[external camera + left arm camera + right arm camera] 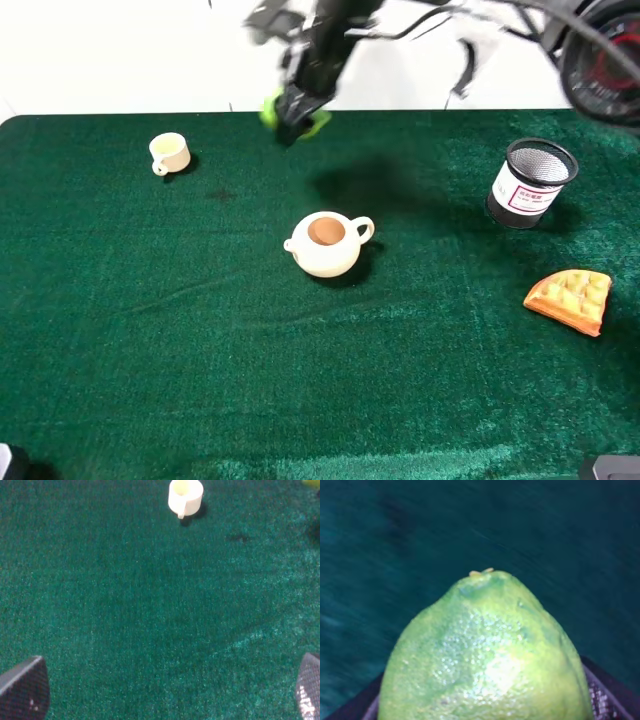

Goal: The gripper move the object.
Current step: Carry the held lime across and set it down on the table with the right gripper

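Exterior high: one lime (317, 123), one teapot (325, 243), one cup (170, 153).

The teapot (326, 243) sat mid table (150, 340), the cup (170, 153) back and well left of it. The lime (318, 123) hung in the right gripper (295, 118) over the back edge. At right stood the holder (532, 183), the waffle (571, 298) near, before it.

Pebbly green lime (485, 655), nub forward, clamped in right pincer (296, 118).
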